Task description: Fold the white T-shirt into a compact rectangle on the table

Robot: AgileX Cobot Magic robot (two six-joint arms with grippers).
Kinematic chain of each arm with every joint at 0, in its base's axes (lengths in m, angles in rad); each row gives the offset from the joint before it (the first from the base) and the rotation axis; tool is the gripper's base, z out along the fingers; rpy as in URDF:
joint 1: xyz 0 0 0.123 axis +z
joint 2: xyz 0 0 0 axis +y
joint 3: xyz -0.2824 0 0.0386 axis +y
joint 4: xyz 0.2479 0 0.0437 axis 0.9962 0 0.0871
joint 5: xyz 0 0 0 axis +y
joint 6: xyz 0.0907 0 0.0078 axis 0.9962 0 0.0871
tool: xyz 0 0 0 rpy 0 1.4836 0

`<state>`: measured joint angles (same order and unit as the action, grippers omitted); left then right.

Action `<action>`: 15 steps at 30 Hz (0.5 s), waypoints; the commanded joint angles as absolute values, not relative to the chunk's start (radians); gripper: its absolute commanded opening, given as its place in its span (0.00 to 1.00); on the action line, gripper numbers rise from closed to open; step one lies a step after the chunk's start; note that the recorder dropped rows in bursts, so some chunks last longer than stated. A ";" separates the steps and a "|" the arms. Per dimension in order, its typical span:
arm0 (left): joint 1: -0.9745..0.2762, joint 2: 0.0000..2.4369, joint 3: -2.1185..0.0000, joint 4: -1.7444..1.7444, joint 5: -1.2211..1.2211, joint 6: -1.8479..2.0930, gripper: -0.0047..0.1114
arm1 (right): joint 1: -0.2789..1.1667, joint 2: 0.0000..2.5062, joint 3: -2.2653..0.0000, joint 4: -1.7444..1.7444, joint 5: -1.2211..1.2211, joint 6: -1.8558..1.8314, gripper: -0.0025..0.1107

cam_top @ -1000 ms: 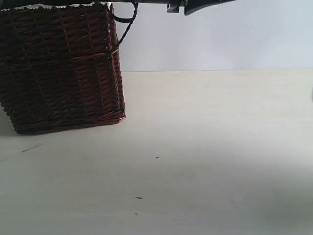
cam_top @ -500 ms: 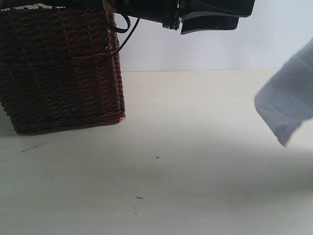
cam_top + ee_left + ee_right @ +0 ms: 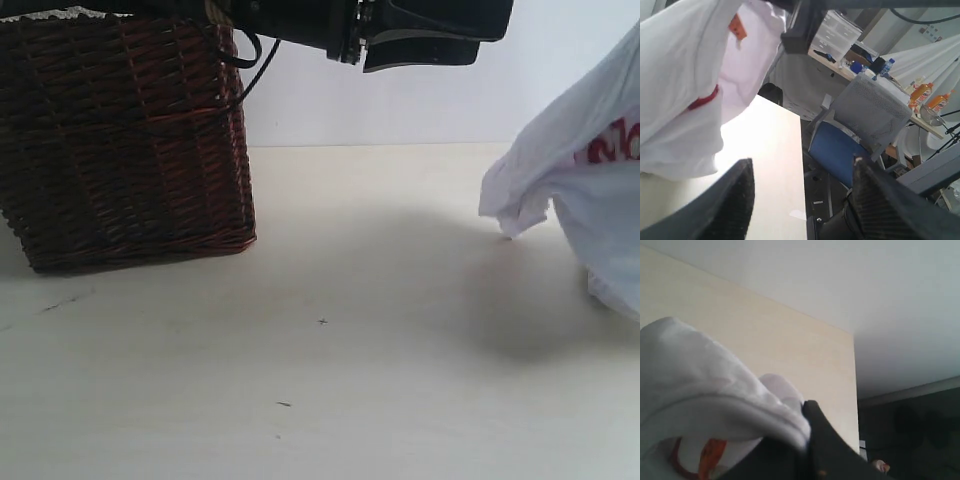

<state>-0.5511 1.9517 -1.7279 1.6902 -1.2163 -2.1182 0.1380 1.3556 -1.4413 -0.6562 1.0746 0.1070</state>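
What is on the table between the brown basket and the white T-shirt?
Nothing: in the exterior view, only bare table with a few dark specks lies between the basket and the white T-shirt.

You can read almost nothing here. On the white T-shirt [image 3: 600, 210], at the right edge of the exterior view, red-outlined lettering [image 3: 618, 146] is cut off by the frame; only two shapes show, something like an M and an o. The orange tag [image 3: 737, 26] at its collar carries no legible print, and the labels on the bottles [image 3: 921, 93] are too small to read.
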 commanded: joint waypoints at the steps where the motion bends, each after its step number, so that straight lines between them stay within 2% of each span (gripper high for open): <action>1: -0.546 1.949 -1.733 1.689 -1.221 -2.125 0.52 | 0.146 1.289 -1.559 -0.797 1.058 0.174 0.02; 6: -0.546 1.949 -1.733 1.691 -1.221 -2.125 0.51 | 0.146 1.196 -1.653 -0.816 1.040 0.188 0.02; 12: -0.546 1.949 -1.733 1.711 -1.221 -2.125 0.51 | 0.146 1.221 -1.509 -0.603 1.063 0.108 0.02; 15: -0.546 1.947 -1.731 1.730 -1.221 -2.125 0.51 | 0.189 1.236 -1.487 -0.722 1.094 0.062 0.02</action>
